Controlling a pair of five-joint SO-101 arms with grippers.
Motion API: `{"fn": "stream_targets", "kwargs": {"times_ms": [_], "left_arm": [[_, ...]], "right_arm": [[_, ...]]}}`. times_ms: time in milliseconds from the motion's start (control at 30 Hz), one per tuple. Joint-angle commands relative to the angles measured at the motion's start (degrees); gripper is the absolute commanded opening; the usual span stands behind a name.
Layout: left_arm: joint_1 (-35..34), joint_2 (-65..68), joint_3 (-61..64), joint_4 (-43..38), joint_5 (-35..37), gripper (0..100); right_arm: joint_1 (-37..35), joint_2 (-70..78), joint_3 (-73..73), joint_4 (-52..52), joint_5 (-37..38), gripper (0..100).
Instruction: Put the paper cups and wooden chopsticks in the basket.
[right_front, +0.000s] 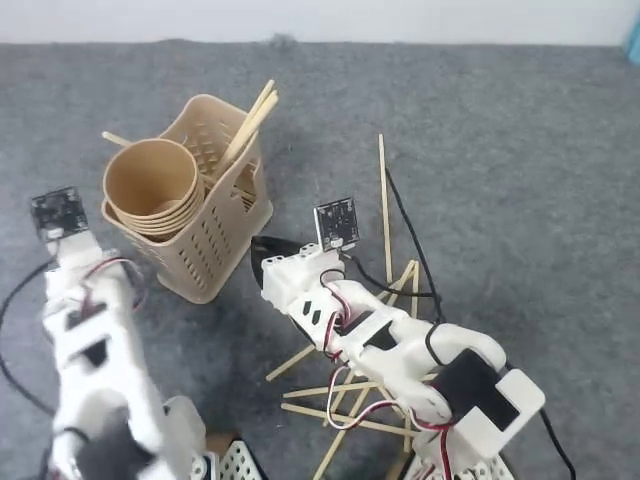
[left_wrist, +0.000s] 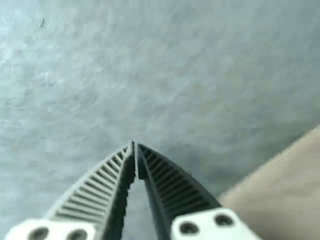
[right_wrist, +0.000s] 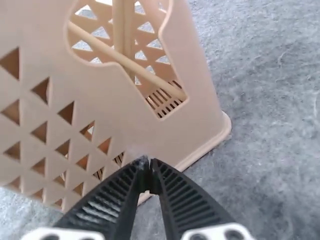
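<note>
The beige basket (right_front: 215, 235) stands at the back left of the grey carpet. Stacked paper cups (right_front: 150, 185) sit in it, and a few wooden chopsticks (right_front: 250, 120) lean out of its far side. Several loose chopsticks (right_front: 345, 395) lie crossed on the carpet under the right arm, and one more chopstick (right_front: 384, 195) lies farther back. My right gripper (right_wrist: 146, 162) is shut and empty, its tips right at the basket wall (right_wrist: 100, 115) near the bottom corner. My left gripper (left_wrist: 135, 147) is shut and empty over bare carpet, with the basket's edge (left_wrist: 285, 190) beside it.
A black cable (right_front: 410, 240) runs across the carpet among the loose chopsticks. The left arm (right_front: 90, 330) stands left of the basket. Bare carpet stretches across the back right.
</note>
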Motion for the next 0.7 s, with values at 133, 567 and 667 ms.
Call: {"fn": "stream_targets", "kwargs": {"times_ms": [133,567,667], "left_arm": [[8.0,-9.1,4.2,-3.6,7.0,1],[12.0,-8.4,-3.2,12.6,7.1,1],[16.4,-8.4,-8.0,23.7,7.3,1]], "right_arm": [[0.1,-4.0,0.8,0.0,4.3,0.8],[2.1,-4.6,0.8,0.4,4.4,0.8],[4.4,-8.4,1.4,2.1,4.4,0.8]]}}
